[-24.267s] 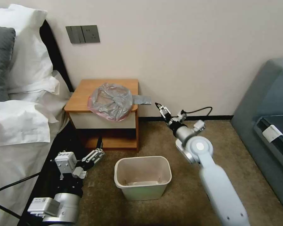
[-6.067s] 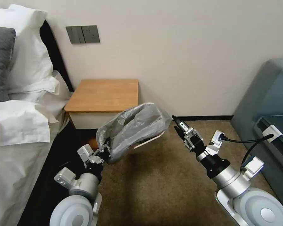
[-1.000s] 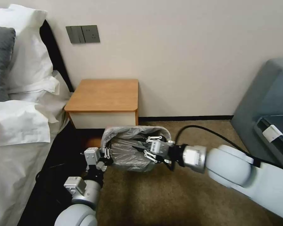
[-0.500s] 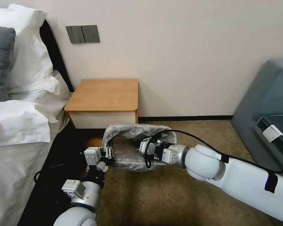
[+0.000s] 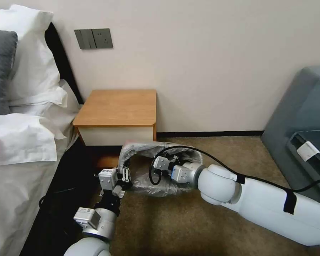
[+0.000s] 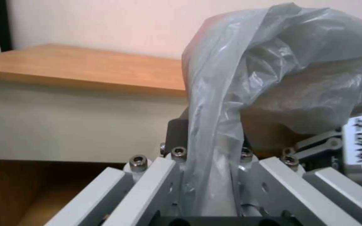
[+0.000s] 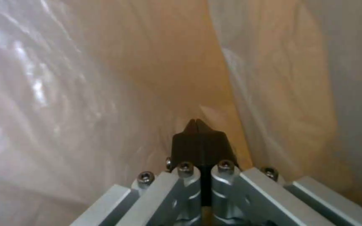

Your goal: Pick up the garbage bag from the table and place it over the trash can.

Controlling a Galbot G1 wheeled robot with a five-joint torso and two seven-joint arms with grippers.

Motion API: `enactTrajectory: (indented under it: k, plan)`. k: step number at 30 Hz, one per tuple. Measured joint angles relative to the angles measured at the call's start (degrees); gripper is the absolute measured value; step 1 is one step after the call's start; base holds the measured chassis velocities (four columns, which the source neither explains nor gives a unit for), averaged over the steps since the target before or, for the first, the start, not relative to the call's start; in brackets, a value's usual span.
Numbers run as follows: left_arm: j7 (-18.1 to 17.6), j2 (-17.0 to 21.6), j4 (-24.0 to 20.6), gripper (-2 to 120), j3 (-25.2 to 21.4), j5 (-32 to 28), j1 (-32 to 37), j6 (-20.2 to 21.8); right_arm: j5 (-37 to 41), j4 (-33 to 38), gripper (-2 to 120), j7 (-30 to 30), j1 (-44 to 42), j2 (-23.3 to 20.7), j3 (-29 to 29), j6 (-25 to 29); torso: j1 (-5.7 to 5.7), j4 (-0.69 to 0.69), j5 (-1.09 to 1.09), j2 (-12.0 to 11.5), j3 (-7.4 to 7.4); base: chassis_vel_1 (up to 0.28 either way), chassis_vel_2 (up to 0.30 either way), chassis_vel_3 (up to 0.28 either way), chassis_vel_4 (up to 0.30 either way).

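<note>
Right gripper (image 7: 198,124) pushed deeper into garbage bag (image 5: 145,174), fingers closed.

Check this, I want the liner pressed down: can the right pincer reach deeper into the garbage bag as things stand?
Probably yes. The right pincer, shut, sits inside the garbage bag with loose film ahead; the left pincer clamps the bag's edge at the side, clear of its path.

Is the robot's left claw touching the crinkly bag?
Touching. In the left wrist view the garbage bag runs down between the left gripper fingers, which are pinched on it.
</note>
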Motion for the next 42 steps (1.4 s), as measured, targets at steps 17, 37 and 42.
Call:
enactTrajectory:
  k: [17, 37, 42]
  plan:
    - [1.5, -0.9, -0.3, 4, 0.3, 2.3, 0.8, -1.4, 0.6, -2.9, 0, 0.0, 3.1, 3.8, -3.3, -7.8, 0.0, 0.0, 0.0, 0.0, 0.0, 0.0, 0.0, 0.0, 0.0]
    - [1.0, -1.7, 3.4, 4, -1.7, -1.8, -1.3, -0.6, 24.2, 3.6, 0, 10.6, 5.0, 1.4, -2.8, -9.6, 0.0, 0.0, 0.0, 0.0, 0.0, 0.0, 0.0, 0.0, 0.0]
    - [0.0, -1.8, 3.8, 4, -1.7, -6.4, -1.6, 1.6, 32.6, 7.5, 0, 14.6, 4.9, -1.4, -1.4, -7.5, 0.0, -0.01, 0.01, 0.0, 0.0, 0.0, 0.0, 0.0, 0.0]
